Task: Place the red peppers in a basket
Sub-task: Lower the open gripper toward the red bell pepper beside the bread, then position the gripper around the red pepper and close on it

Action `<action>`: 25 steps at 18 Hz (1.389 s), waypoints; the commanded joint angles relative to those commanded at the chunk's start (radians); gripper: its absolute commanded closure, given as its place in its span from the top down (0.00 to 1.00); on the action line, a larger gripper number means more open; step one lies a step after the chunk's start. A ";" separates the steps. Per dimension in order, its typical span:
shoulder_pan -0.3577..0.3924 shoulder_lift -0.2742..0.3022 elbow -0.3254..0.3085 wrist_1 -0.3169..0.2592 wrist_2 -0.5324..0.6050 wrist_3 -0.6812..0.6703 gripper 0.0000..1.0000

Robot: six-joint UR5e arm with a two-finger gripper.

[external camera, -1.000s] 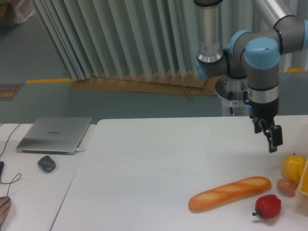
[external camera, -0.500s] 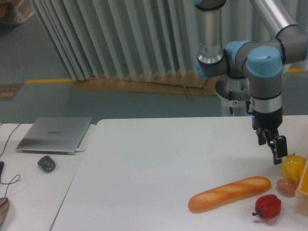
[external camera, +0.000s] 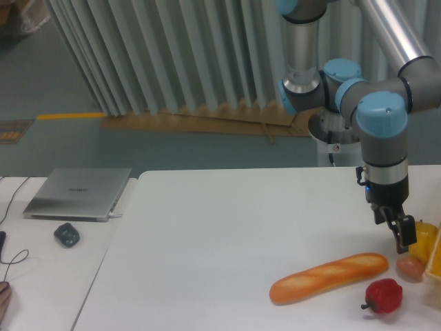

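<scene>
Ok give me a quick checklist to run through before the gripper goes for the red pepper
1. Small glossy red bell pepper in view and unobstructed: ok, it sits alone on the white table near the front edge.
2. Black two-finger gripper over the pepper: not ok, it hangs further back, by the yellow pepper.
3. Gripper empty and open: empty ok, it holds nothing; open cannot tell, the jaws are seen side-on.
4. Neighbours clear of the pepper: ok, the long golden bread loaf and the small pinkish-brown round item lie apart from it.
5. Basket located: cannot tell, only a yellow edge shows at the frame's right.
</scene>
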 joint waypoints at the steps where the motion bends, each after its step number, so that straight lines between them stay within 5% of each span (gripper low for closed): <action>1: -0.006 0.000 0.002 0.002 0.000 -0.009 1.00; 13: -0.020 -0.080 0.046 0.083 -0.003 -0.023 1.00; 25: -0.020 -0.150 0.081 0.089 0.000 -0.025 1.00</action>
